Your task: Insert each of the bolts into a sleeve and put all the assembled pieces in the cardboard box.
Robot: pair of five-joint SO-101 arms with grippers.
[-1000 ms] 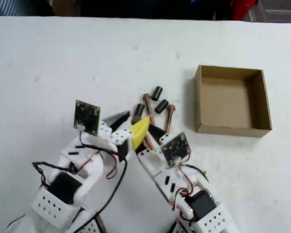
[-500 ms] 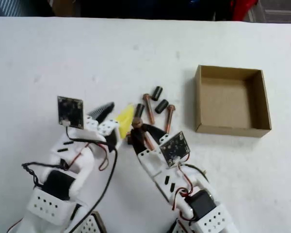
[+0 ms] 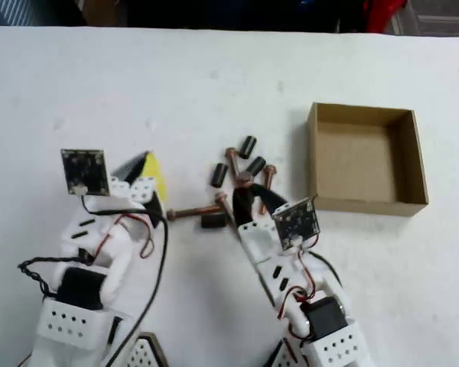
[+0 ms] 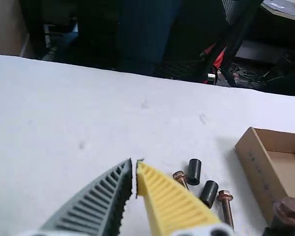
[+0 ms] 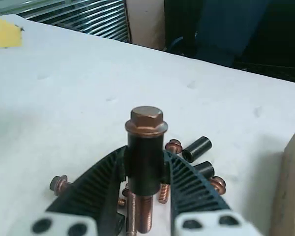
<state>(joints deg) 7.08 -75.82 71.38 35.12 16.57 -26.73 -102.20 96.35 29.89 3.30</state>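
Observation:
My right gripper is shut on a black sleeve that has a copper bolt through it, head up and thread tip below. From above, this gripper sits at the near edge of the loose pile. Two sleeves and two bolts lie just beyond it. Another bolt and sleeve lie flat to its left. My left gripper is shut and holds nothing, its grey and yellow fingers together, left of the pile. The cardboard box stands to the right.
The box holds nothing that I can see. A further sleeve lies in the pile. White table stretches wide behind and to the left of the parts. Dark furniture and cables stand beyond the far table edge.
My left gripper has drawn back to the left, away from the right one. The right gripper has shifted right and toward the pile with the bolt and sleeve.

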